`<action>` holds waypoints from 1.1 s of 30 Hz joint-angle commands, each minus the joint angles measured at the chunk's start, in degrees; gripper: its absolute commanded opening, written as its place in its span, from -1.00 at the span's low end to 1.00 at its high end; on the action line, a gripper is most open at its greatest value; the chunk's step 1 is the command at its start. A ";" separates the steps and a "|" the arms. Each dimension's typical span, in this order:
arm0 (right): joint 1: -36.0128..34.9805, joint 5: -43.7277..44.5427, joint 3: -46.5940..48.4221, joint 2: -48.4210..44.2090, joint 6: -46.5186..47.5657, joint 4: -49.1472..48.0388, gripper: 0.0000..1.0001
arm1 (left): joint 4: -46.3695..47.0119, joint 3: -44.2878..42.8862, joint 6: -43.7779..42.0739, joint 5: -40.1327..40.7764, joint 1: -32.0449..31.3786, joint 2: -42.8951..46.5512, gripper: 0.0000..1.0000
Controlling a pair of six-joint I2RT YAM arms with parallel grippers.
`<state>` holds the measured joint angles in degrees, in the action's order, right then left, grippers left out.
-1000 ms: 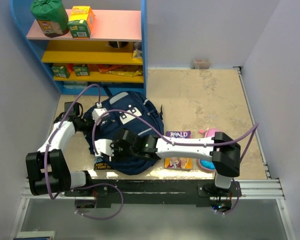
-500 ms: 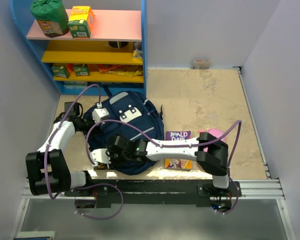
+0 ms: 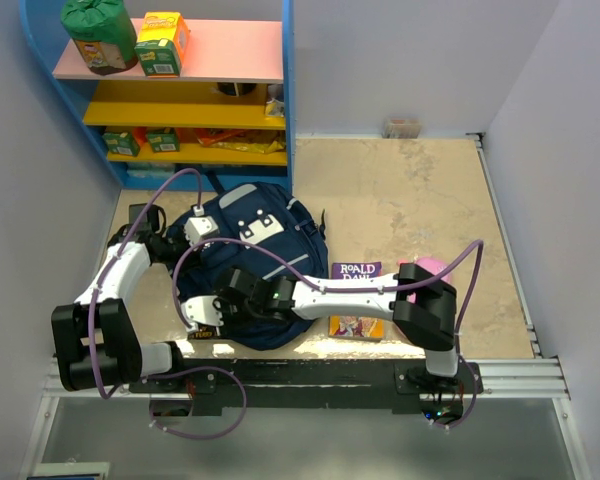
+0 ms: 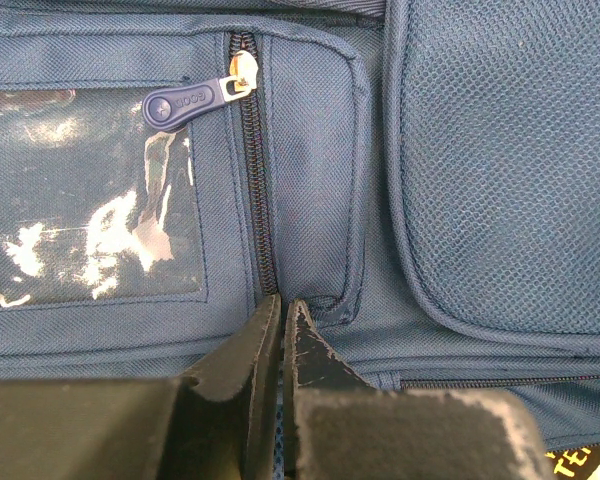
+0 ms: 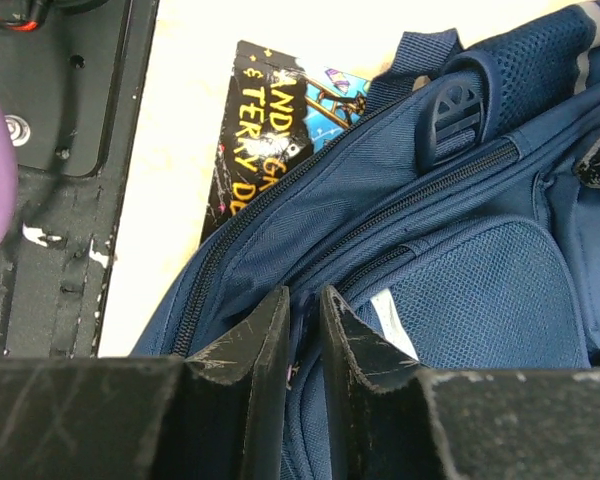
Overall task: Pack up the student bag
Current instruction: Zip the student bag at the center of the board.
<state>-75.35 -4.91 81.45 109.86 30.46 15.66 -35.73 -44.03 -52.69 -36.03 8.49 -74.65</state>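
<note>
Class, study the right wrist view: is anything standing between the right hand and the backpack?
Nothing visible. The right hand is right at the backpack, fingertips either side of a fold of its fabric.

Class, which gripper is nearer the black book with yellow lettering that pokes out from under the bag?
Right. The right gripper sits at the student bag's near edge, just beside the black book; the left gripper is farther back, on its front pocket.
</note>
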 commanded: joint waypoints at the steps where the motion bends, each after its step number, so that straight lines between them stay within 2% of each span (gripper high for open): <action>1: 0.73 2.01 2.39 1.84 0.92 4.38 -0.57 | -1.01 -0.79 -0.84 -1.23 0.12 1.09 -1.00; 4: 0.82 2.09 3.89 2.46 1.18 5.43 -0.70 | -0.93 -0.71 -0.75 -1.24 0.12 1.09 -1.00; 5: 0.82 2.09 4.33 2.37 1.18 5.78 -0.79 | -0.93 -0.71 -0.75 -1.15 0.12 1.09 -1.00; 6: 0.82 2.36 4.24 2.02 1.18 6.05 -0.98 | -0.93 -0.71 -0.75 -1.15 0.12 1.09 -1.00; 7: 0.82 2.45 4.07 1.59 1.10 5.87 -1.00 | -0.75 -0.71 -0.75 -1.15 0.12 1.00 -1.00; 12: 0.65 2.71 -1.02 -5.17 -1.62 2.10 -1.00 | 0.04 -0.79 -0.31 -0.71 0.12 0.12 -1.00; 19: -0.32 2.62 -7.44 -10.11 -5.23 -1.51 -1.00 | 0.13 -1.41 -0.14 -0.27 0.12 -0.32 -1.00; 29: -0.41 4.73 -15.17 -14.41 -11.55 -1.42 -1.00 | 0.39 -1.32 -0.31 0.61 0.74 -0.32 -1.00; 33: -0.50 9.38 -17.02 -18.01 -16.56 -0.28 -1.00 | 0.31 -1.67 -0.49 0.52 1.26 -0.32 -1.00</action>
<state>-75.53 -0.58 66.83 96.71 20.80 11.14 -35.97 -44.03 -52.53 -36.12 8.60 -74.67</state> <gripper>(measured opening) 0.025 0.067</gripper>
